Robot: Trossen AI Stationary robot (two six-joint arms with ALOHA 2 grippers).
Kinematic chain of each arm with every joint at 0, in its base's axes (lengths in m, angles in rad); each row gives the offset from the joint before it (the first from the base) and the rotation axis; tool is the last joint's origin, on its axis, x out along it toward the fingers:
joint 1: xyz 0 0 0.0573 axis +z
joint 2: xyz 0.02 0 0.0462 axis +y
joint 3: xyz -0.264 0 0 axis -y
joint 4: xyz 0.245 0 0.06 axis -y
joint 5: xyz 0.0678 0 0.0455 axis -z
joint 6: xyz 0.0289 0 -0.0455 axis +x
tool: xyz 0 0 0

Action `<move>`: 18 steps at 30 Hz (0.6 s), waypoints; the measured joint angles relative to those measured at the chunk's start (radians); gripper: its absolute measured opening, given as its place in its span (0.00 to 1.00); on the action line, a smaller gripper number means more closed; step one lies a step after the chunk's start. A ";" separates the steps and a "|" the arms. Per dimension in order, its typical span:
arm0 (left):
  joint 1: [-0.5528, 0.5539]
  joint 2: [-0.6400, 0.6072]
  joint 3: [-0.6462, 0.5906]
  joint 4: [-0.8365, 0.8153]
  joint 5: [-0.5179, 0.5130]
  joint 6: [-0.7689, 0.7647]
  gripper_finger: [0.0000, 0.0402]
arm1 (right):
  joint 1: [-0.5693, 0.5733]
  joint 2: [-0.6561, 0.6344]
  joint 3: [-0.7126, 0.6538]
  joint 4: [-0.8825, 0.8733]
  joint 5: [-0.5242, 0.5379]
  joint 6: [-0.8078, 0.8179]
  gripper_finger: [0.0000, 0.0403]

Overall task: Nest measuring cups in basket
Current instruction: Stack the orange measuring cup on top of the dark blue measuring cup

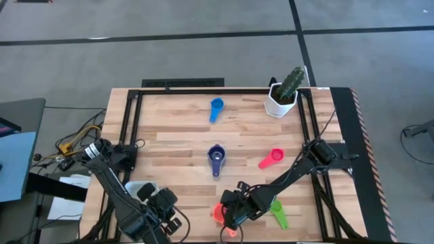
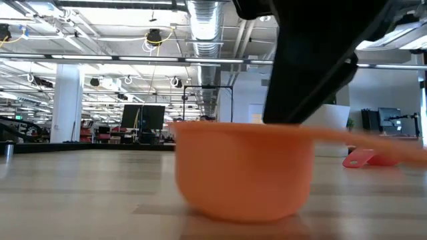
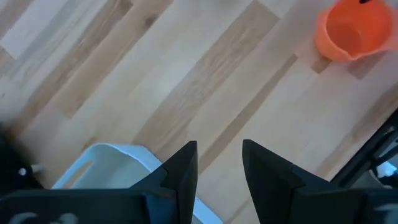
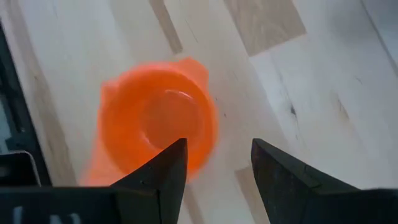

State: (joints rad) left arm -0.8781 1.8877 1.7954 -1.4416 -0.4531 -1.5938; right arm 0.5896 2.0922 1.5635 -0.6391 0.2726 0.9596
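The right gripper (image 1: 230, 215) hangs low over the red-orange measuring cup (image 1: 218, 214) at the near edge of the table (image 1: 176, 129), and the relation that matters is plain in the right wrist view: the cup's round bowl (image 4: 158, 127) lies directly ahead of the fingers, partly overlapped by one fingertip (image 4: 163, 168), with the jaws apart and nothing between them. The bowl sits upright on the wood; its flat handle seems to run off to one side of the bowl, roughly across the line of the fingers, though blur makes the exact axis hard to fix. The left gripper (image 3: 217, 168) also stands with fingers apart and empty, poised right over a corner of the pale basket (image 3: 115, 165), which sits at the table's near left edge; from it the orange cup (image 3: 351, 30) lies well ahead and to one side. So the right arm is clearly the nearer to this cup, and the basket lies beyond the cup on the left arm's side. The likely next move is a short descent to close on the rim or handle, then a carry toward the basket. The green cup (image 1: 279, 213) lies just on the other side of the right gripper; the pink (image 1: 271, 159), purple (image 1: 216, 158) and blue (image 1: 216, 107) cups sit farther up the table.
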 joint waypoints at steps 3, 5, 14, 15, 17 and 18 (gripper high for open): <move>0.013 0.000 0.000 0.000 0.002 0.032 0.29 | -0.009 0.000 0.001 -0.005 -0.002 0.000 0.51; 0.021 0.000 0.000 -0.001 0.003 0.044 0.29 | -0.010 0.000 0.001 -0.011 -0.005 -0.002 0.51; 0.032 0.000 0.000 -0.012 0.002 0.057 0.29 | -0.024 -0.001 0.001 -0.028 -0.036 -0.055 0.48; 0.032 0.000 0.000 -0.012 0.003 0.057 0.29 | -0.025 -0.001 0.001 -0.026 -0.044 -0.069 0.48; 0.032 0.000 0.000 -0.012 0.002 0.054 0.29 | -0.033 0.009 0.001 -0.011 -0.062 -0.096 0.47; 0.032 0.000 0.000 -0.012 0.002 0.049 0.29 | -0.038 0.014 0.001 -0.008 -0.067 -0.104 0.47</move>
State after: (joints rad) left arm -0.8459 1.8877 1.7958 -1.4532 -0.4506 -1.5443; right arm 0.5518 2.1067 1.5642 -0.6475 0.2051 0.8551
